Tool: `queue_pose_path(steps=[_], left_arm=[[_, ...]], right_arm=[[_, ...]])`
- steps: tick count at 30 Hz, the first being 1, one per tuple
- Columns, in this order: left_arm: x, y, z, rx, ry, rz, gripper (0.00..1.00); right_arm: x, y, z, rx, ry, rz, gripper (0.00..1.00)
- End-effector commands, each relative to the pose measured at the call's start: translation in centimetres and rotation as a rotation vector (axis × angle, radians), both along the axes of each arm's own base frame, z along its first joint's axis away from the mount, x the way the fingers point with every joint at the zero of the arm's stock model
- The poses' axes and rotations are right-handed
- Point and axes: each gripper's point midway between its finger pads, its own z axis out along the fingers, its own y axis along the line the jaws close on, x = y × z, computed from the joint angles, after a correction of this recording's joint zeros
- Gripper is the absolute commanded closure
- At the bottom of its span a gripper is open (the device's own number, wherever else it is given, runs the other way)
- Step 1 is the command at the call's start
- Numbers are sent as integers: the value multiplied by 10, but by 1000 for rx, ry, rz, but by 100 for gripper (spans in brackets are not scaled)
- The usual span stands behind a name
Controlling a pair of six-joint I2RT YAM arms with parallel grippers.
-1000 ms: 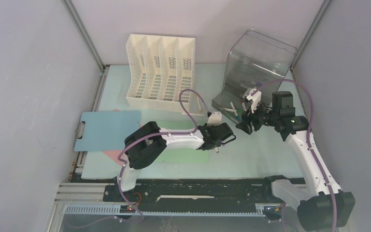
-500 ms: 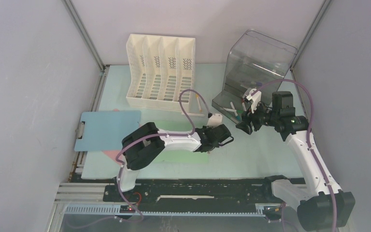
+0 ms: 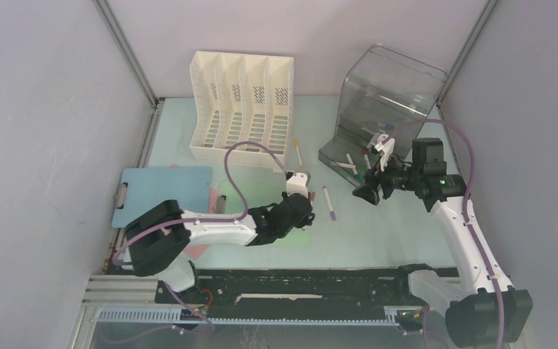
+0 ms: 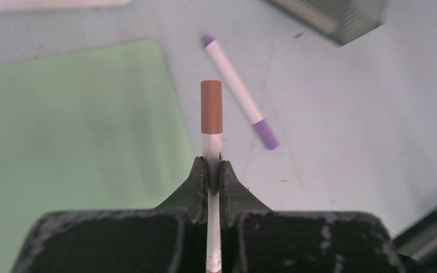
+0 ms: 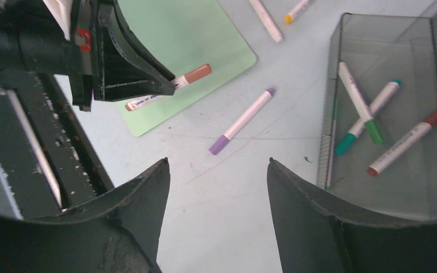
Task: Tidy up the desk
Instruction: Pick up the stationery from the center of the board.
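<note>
Black plastic jaws of the left gripper (image 4: 214, 166) are clenched tight on the white barrel of a brown marker (image 4: 211, 114). The matte brown cap is seen jutting past the fingertips toward 12 o'clock in the left wrist view. The marker is held over the right edge of a smooth, pale green sheet (image 4: 74, 125) with rounded corners.

A purple marker (image 4: 239, 91), a slim white cylinder with purple at both ends, is seen lying flat on the desk at 1 o'clock from the held cap, apart from it and just off the sheet.

The right gripper (image 5: 216, 170) is spread wide. Nothing is held between its 2 dark, curved fingers, and nothing is touched; it is poised above bare desk between the purple marker and the bin (image 5: 333, 102).

The bin is of smoky, see-through plastic, box-shaped with a rounded hood, and is placed at 2 o'clock in the top view. On its floor 3 markers are seen: a green marker (image 5: 350, 85) crossed with a teal marker (image 5: 384, 96), and a red marker (image 5: 404, 142) beside them.

The desk (image 3: 378, 233), a flat, pale mint top with metal edging, is spread across the middle of the top view, with the arm bases at 6 o'clock. At 12 o'clock a white slotted rack (image 3: 243, 102) with 4 bays is stood. A yellow marker (image 3: 298, 153) is laid just to the right of it. At 9 o'clock a flat blue clipboard (image 3: 163, 193) is laid.
</note>
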Motion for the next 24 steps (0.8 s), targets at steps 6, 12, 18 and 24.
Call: queue_pose_path(steps=[6,12,18,24], left_arm=[[-15,-23,120,-439,-257,-178,100],[-33,-17,156,-573,-345,-265,100],[-48,-32,183,-662,-385,-367,100],[-60,-44,197,-712,-409,-421,100]], right_arm=[[-41,31,35,241,54,235,17],[-61,41,48,362,110,336,2],[-78,49,57,513,237,408,0],[-74,47,58,504,198,404,0]])
